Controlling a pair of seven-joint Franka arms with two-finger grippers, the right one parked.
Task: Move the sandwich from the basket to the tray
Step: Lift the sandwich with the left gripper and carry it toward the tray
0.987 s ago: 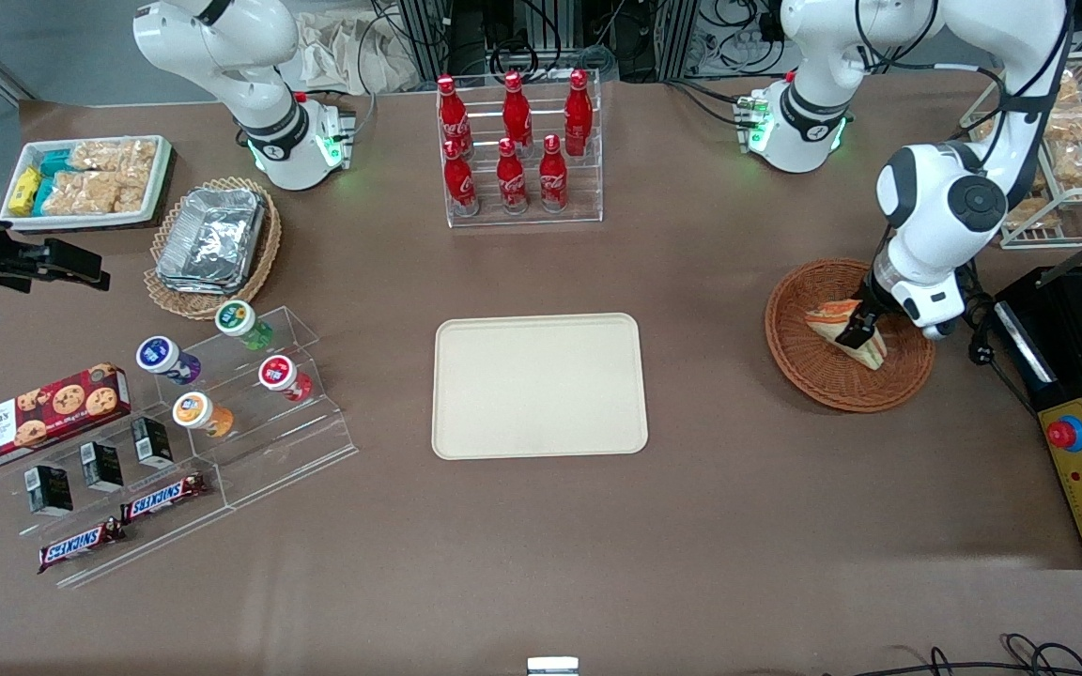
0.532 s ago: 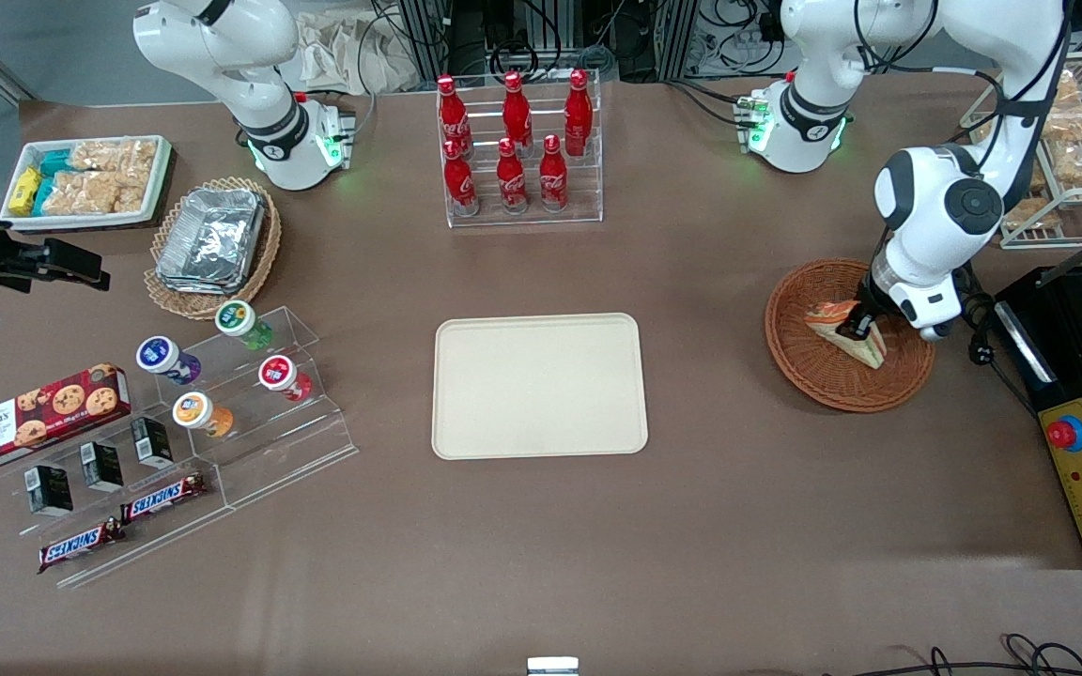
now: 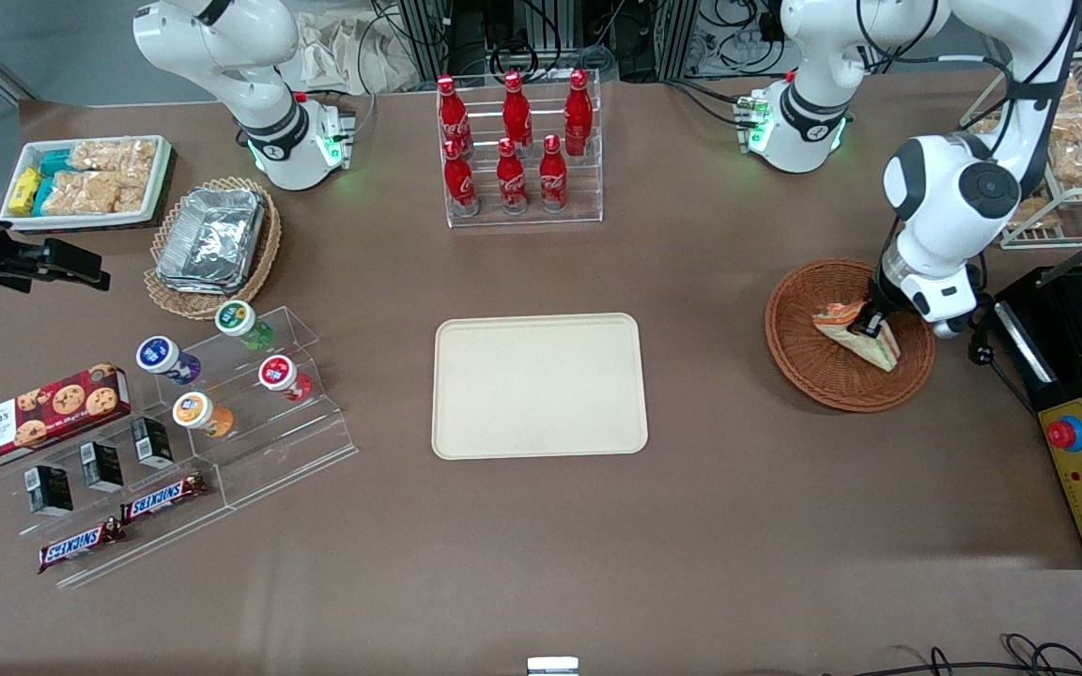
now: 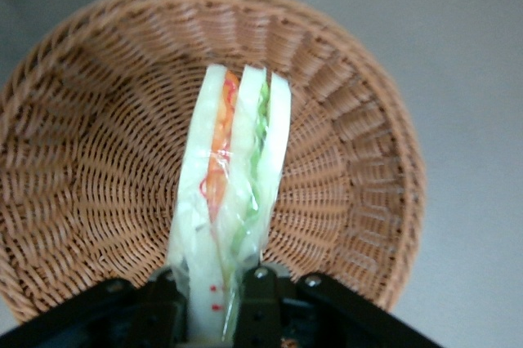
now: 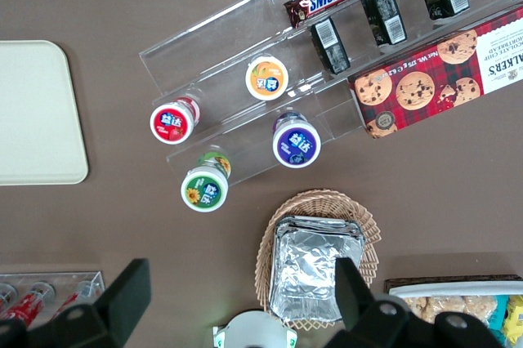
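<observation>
The gripper (image 4: 219, 283) has its jaws squeezed shut on the sandwich (image 4: 233, 201). One finger (image 4: 260, 278) presses on one bread side and the other finger presses on the other side, so the wide end of the sandwich sits right between them. The sandwich stands on its edge. Its thin end points away from the jaws. You can see white bread, an orange-red layer and a green layer under clear wrap.

The sandwich (image 3: 856, 329) is above the basket (image 3: 804, 361), over the inside of the bowl. I cannot tell if its low tip touches the weave or hangs just above it. The gripper (image 3: 868, 324) is roughly over the middle of the basket.

The basket (image 4: 98, 160) is round and made of brown wicker. It sits on the brown table (image 3: 691, 526).

The tray (image 3: 539, 385) lies flat on the table, well apart from the basket, toward the parked arm's end. Nothing is on it.

The rack of red Coca-Cola bottles (image 3: 515, 150) stands farther from the front camera than the basket and the tray.
</observation>
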